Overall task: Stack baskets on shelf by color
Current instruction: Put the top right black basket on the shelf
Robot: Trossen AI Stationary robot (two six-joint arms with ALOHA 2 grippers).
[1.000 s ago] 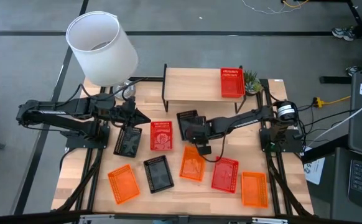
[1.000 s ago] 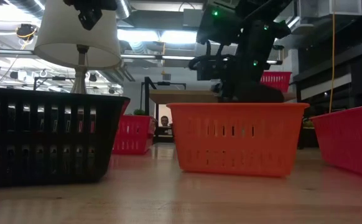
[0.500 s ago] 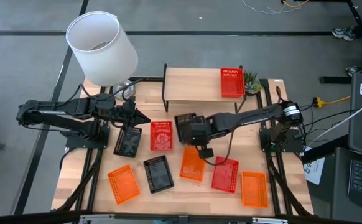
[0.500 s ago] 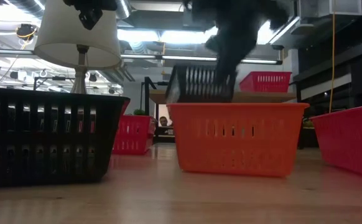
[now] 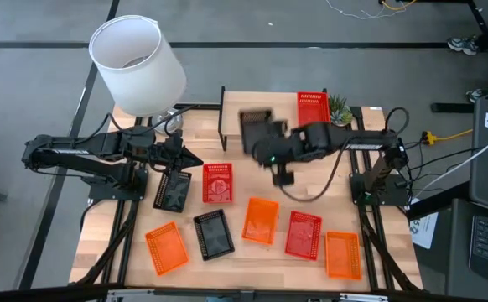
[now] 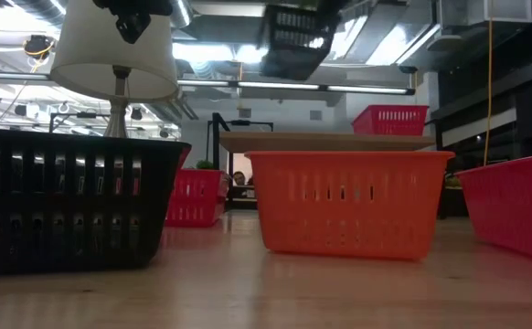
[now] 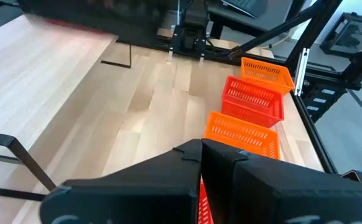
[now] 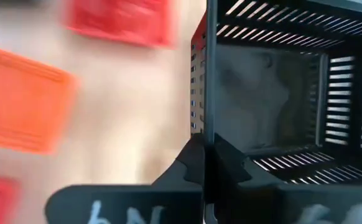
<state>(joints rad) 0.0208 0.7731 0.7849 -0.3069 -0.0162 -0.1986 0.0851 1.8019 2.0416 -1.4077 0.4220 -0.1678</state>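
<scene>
My right gripper (image 5: 272, 141) is shut on a black basket (image 5: 256, 127) and holds it high over the left part of the shelf (image 5: 261, 99); the low view shows this basket (image 6: 295, 37) well above the shelf plank (image 6: 325, 142). One red basket (image 5: 312, 111) stands on the shelf's right end. On the table lie a red basket (image 5: 217, 182), two black ones (image 5: 173, 191) (image 5: 213, 232), three orange ones (image 5: 166, 247) (image 5: 260, 220) (image 5: 342, 253) and a red one (image 5: 303, 233). My left gripper (image 5: 195, 159) is shut and waits over the table's left side. My right gripper holds the black basket by one side wall (image 8: 207, 93), at its rim. One finger (image 8: 231, 165) is inside the basket and the other outside, pinching the wall. The basket is lifted clear of table and shelf, with its open side up.
A white lamp (image 5: 137, 65) stands at the table's far left corner. A small green plant (image 5: 339, 109) sits beside the shelf's right end. Baskets crowd the near half of the table; bare wood shows between the shelf and the orange basket.
My right gripper has lifted the black basket off the middle of the table and carried it up and toward the far edge, so it now hangs over the shelf's left part. It closed on the basket first. The other baskets have kept their places.
</scene>
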